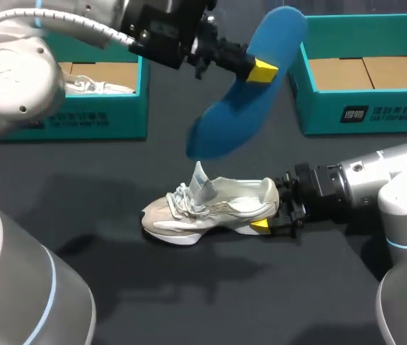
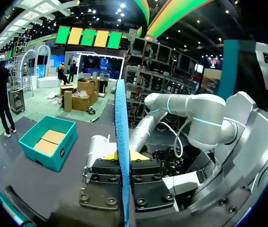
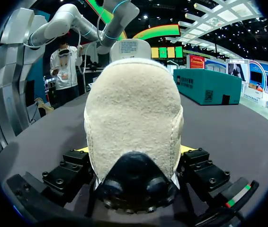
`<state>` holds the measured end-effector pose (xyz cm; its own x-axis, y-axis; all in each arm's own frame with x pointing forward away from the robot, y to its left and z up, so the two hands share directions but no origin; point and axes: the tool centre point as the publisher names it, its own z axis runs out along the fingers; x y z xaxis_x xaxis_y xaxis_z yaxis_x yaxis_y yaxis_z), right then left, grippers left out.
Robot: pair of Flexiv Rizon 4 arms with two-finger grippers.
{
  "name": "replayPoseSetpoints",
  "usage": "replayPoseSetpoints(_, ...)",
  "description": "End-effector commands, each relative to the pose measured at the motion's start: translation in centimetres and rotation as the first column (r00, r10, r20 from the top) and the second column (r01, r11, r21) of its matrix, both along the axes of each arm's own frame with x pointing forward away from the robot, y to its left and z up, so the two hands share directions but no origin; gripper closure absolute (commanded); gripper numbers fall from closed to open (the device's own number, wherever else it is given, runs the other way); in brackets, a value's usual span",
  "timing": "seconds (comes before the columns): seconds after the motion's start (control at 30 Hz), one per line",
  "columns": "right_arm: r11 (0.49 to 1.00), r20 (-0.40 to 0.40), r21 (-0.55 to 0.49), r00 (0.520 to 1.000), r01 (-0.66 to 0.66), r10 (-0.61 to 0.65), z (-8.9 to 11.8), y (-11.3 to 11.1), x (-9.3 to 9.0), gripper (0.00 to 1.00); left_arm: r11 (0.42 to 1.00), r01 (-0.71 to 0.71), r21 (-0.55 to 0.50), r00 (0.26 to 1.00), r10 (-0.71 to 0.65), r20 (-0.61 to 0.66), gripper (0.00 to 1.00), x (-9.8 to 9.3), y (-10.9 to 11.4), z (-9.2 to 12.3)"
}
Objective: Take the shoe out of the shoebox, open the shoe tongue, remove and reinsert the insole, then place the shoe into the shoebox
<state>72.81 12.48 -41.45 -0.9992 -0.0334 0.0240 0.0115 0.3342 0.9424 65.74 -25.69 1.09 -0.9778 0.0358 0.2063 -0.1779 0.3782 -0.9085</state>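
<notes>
Left pincer point(image 1: 261, 70) clamped on blue insole point(image 1: 232, 122), held aloft above sneaker point(image 1: 211, 208). Right pincer point(image 1: 270, 214) clamped on sneaker heel; sneaker upright on desk point(image 1: 189, 287), tongue raised.

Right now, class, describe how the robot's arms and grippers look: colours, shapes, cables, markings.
The left arm and right arm are rounded silver-grey tubes with thin blue rings. A ribbed grey hose runs along the left one. The left gripper and right gripper are black, blocky, bolted hardware with bright yellow fingertips.
</notes>
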Motion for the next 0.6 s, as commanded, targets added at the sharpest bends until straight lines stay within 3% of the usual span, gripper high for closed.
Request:
replayPoseSetpoints(0.03,1.0,-0.001,-0.005,1.0,0.001,-0.001,-0.2,0.2,-0.1,1.0,0.995,-0.047,-0.085,0.998,0.049,0.026,1.0,-2.0,3.7,2.4)
replayPoseSetpoints(0.13,1.0,-0.001,-0.005,1.0,0.001,-0.001,-0.2,0.2,-0.1,1.0,0.985,-0.051,-0.163,0.997,0.061,0.056,1.0,-3.4,5.1,4.9)
replayPoseSetpoints(0.6,1.0,-0.001,-0.005,1.0,0.001,-0.001,-0.2,0.2,-0.1,1.0,0.985,-0.059,-0.163,0.994,0.073,0.079,1.0,-3.9,5.5,5.2)
